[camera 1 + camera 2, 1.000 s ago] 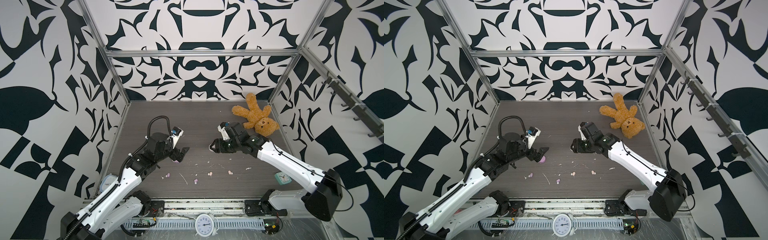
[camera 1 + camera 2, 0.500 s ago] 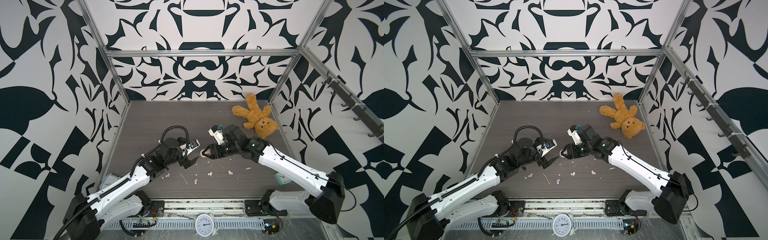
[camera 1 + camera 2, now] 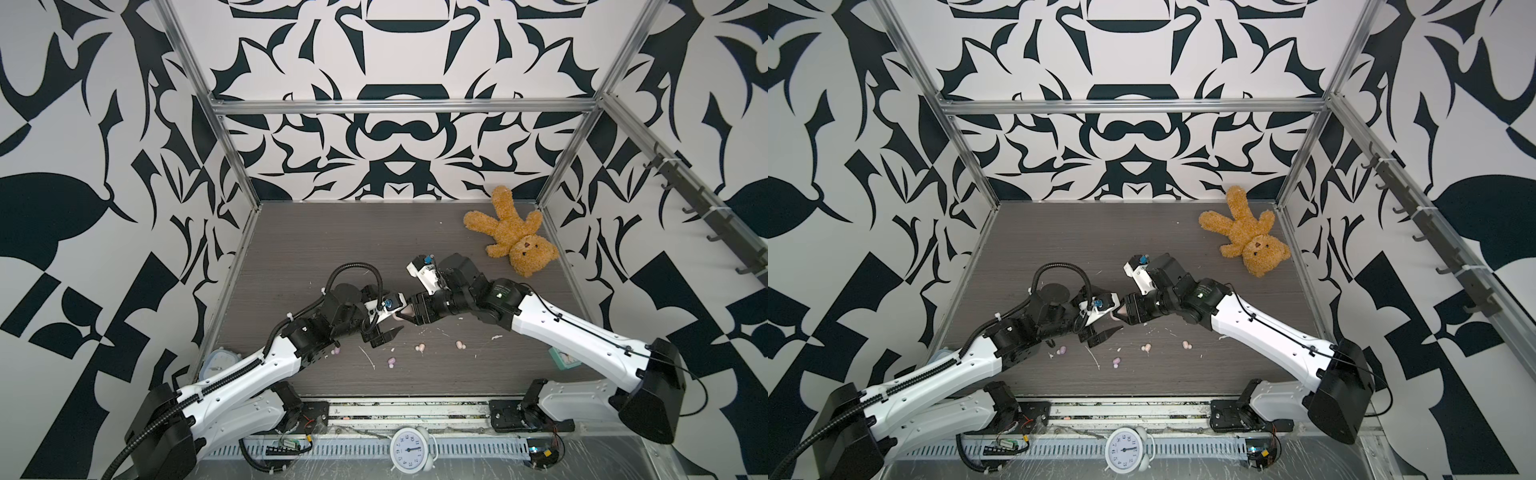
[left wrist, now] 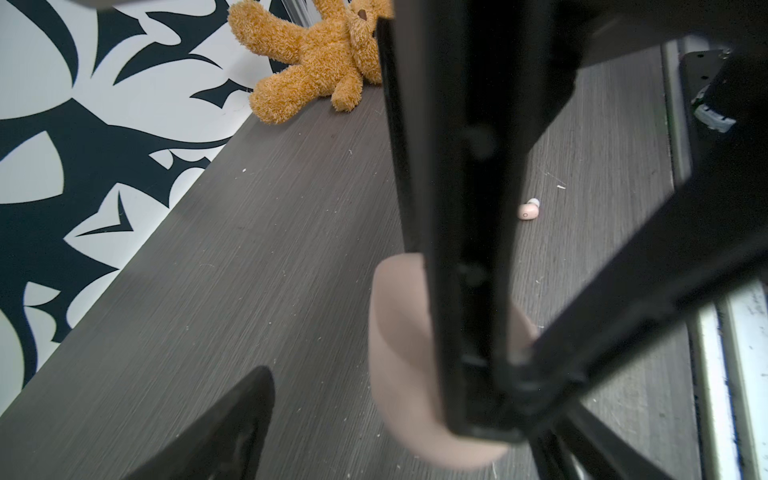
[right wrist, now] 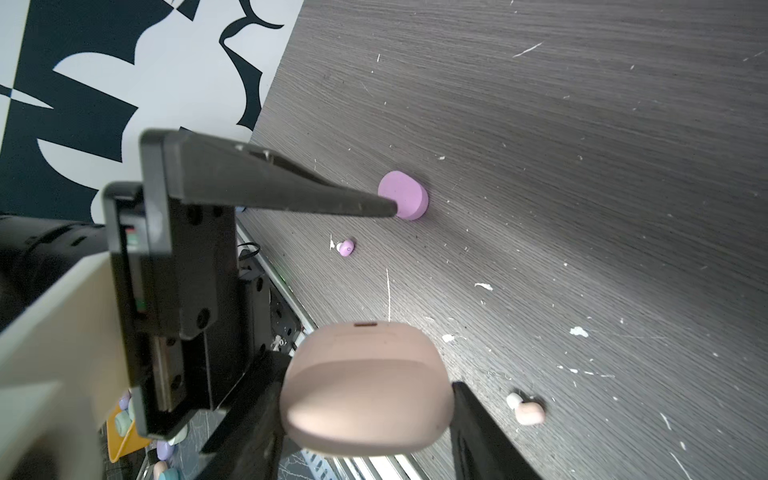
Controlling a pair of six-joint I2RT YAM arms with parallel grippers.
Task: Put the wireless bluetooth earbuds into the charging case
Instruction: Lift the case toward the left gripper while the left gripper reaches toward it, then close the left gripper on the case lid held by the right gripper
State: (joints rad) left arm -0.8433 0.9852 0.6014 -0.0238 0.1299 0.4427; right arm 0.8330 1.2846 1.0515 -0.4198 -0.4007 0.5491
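Observation:
My right gripper (image 3: 406,314) (image 5: 365,419) is shut on a peach-pink charging case (image 5: 365,382) (image 4: 399,353) (image 3: 1115,313), held closed above the middle of the table. My left gripper (image 3: 394,322) (image 4: 399,453) faces it, open, one jaw on either side of the case and neither touching it. A lilac-purple case (image 5: 405,195) lies flat on the table; the left arm hides it in both top views. The earbuds lie loose near the front: two lilac (image 3: 336,351) (image 3: 390,362) (image 5: 346,248), two peach-pink (image 3: 420,347) (image 3: 459,344) (image 5: 528,412) (image 4: 528,211).
A brown teddy bear (image 3: 513,239) lies at the back right. White scraps (image 3: 370,358) litter the dark table (image 3: 316,249). A white clock (image 3: 409,449) stands at the front rail, a teal clock (image 3: 563,360) under the right arm, a pale one (image 3: 222,360) by the left arm.
Both arms have closed in on the middle. The left gripper swung right and now straddles the pink case, which the right gripper carried left; the left jaws have narrowed slightly.

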